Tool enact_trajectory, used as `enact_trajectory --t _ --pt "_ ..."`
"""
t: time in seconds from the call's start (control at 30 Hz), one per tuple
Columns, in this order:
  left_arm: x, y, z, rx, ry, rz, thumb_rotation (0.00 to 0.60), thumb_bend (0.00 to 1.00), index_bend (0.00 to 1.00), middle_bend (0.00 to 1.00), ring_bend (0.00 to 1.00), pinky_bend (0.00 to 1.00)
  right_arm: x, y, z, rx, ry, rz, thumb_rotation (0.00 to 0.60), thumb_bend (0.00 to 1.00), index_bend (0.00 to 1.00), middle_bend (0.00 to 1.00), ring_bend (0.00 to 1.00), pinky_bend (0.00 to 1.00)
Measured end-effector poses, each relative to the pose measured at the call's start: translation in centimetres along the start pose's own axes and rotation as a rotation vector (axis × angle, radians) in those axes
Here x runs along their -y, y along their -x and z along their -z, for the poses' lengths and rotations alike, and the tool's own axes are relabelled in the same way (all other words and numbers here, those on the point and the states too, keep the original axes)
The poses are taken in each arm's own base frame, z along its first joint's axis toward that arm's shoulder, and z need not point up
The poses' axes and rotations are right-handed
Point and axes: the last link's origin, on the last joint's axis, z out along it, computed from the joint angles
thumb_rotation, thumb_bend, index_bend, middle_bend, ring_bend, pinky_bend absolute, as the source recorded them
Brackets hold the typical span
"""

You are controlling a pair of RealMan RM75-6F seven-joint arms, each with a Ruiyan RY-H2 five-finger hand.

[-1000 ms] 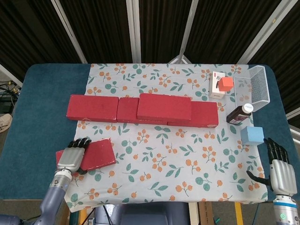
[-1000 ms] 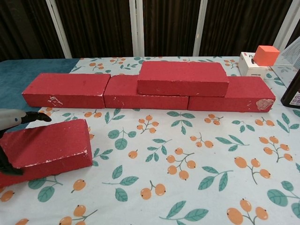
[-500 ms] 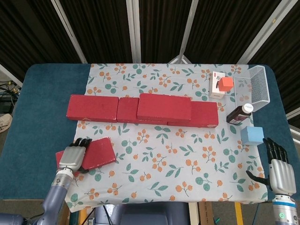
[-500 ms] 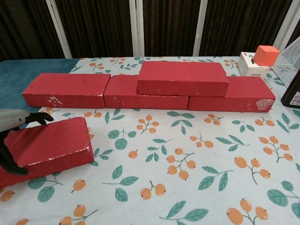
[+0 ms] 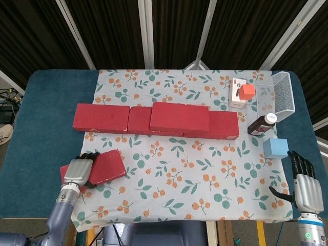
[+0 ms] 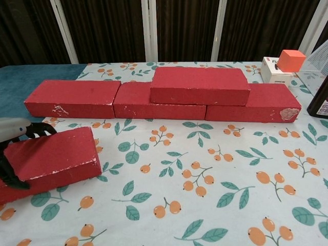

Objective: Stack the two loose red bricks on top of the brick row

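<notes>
Your table (image 5: 46,102) with its floral cloth (image 5: 195,174) fills the middle of the head view. Across the cloth's upper half runs the brick row (image 5: 102,118), and one red brick (image 5: 179,117) already lies stacked on top of it, right of the row's center. The other loose red brick (image 5: 105,166) sits at the lower left, and your left hand (image 5: 78,171) grips its left end, fingers draped over the top. At the lower right corner your right hand (image 5: 302,182) holds nothing, fingers straight and apart. Toward the upper right stand a wire basket (image 5: 285,97), a blue cube (image 5: 277,148), a dark bottle (image 5: 262,124) and a small white box (image 5: 237,97) topped by an orange cube (image 5: 247,91).
</notes>
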Motion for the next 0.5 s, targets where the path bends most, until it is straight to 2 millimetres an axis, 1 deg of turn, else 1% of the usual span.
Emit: enact_trajectory --t 0.23,0.37,0.5 --pt "0.6 -1.0 0.0 -0.045 -0.004 0.01 0.6 0.0 0.42 0.4 0.24 0.32 0.0 0.0 0.0 -0.001 -0.003 -0.007 0.6 0.12 0.04 0.06 0.01 0.0" --pt "0.7 -2.5 0.0 -0.071 0.008 0.026 0.6 0.0 0.43 0.41 0.25 0.32 0.0 0.0 0.0 -0.004 -0.001 -0.009 0.6 0.12 0.04 0.06 0.02 0.0" --pt "0.5 -4.6 0.2 -0.073 0.04 0.061 0.6 0.0 0.42 0.42 0.25 0.32 -0.1 0.0 -0.1 -0.003 0.005 -0.003 0.6 0.12 0.04 0.06 0.02 0.0"
